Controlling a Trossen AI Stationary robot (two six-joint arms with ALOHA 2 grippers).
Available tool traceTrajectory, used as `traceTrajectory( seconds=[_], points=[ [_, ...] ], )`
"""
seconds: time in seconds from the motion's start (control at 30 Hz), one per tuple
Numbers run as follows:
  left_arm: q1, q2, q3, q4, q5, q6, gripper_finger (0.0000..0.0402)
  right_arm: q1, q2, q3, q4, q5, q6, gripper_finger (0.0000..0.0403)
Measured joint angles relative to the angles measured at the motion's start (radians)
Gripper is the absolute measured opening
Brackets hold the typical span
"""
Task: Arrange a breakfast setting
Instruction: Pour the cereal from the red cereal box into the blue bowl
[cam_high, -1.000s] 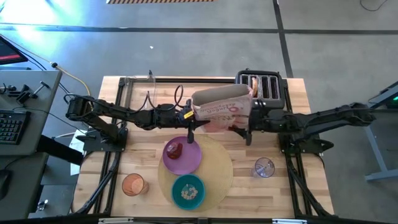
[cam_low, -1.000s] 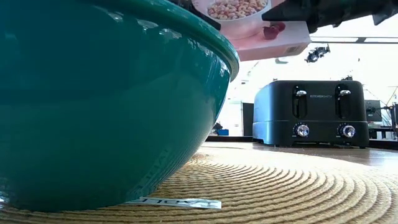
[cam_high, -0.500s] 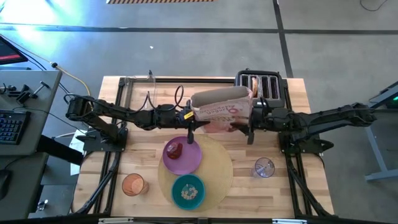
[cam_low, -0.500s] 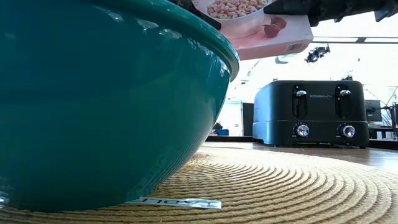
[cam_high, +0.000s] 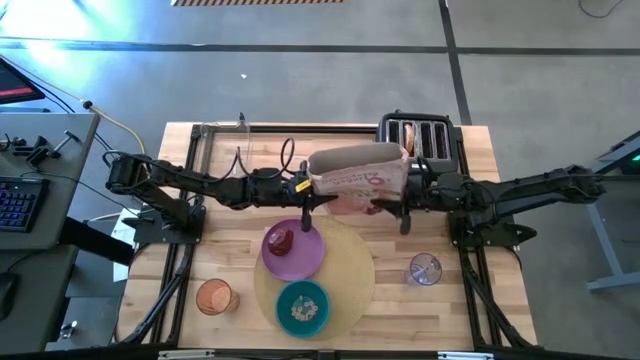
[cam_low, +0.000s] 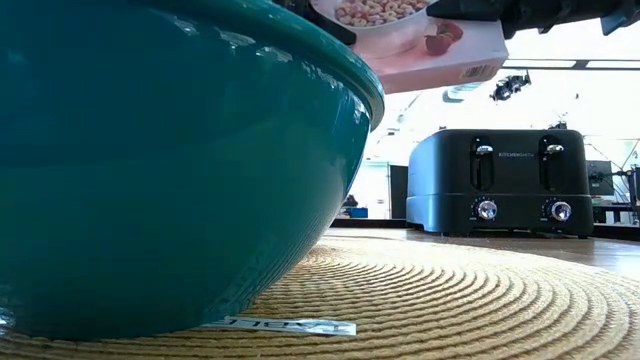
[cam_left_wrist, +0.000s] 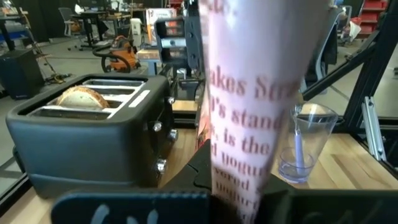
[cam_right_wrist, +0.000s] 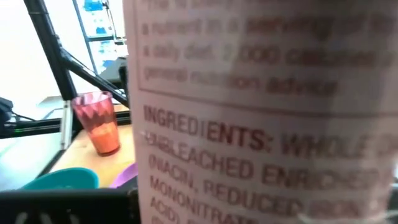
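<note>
Hidden or cut off: the cereal box (cam_high: 357, 177) covers much of the right wrist view and the middle of the left, so neither arm's own fingertips show clearly there. In the low view only the box's lower end (cam_low: 420, 45) and the arms' undersides appear at the top edge. The metal spoon cannot be made out with certainty; a thin shape stands inside the clear glass (cam_left_wrist: 308, 143).

Grippers: left gripper (cam_high: 306, 192) is clamped shut on the box's left end, above the far edge of the mat. Right gripper (cam_high: 403, 195) sits at the box's right end, fingers partly closed against it; whether it truly grips the box cannot be told.

Containers: teal bowl (cam_high: 302, 307) on the round tan mat (cam_high: 350, 280), near side, holds a little cereal (cam_high: 299, 311). Purple plate (cam_high: 293, 250), at the mat's far-left edge, carries the red fruit (cam_high: 282, 240). Orange cup (cam_high: 214, 297) stands on bare table left of the mat; contents unclear. Clear glass sits right of the mat. The black toaster (cam_high: 420, 140) at the far right has a bagel (cam_left_wrist: 81, 98) in a slot.

Orientation: the box is held off the table between the arms, long axis running left to right.
</note>
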Motion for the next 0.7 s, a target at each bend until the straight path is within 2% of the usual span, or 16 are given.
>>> traceTrajectory(
  seconds=[0.4, 0.7],
  points=[
    [0.001, 0.0, 0.0, 0.061, -0.032, 0.0, 0.0001, 0.0, 0.0, 0.0, -0.057, -0.013, 0.019, 0.0217],
    [0.001, 0.001, 0.0, 0.098, -0.074, 0.031, 0.0, 0.0, 0.0, 0.0, -0.146, -0.017, 0.099, 0.0229]
  ],
)
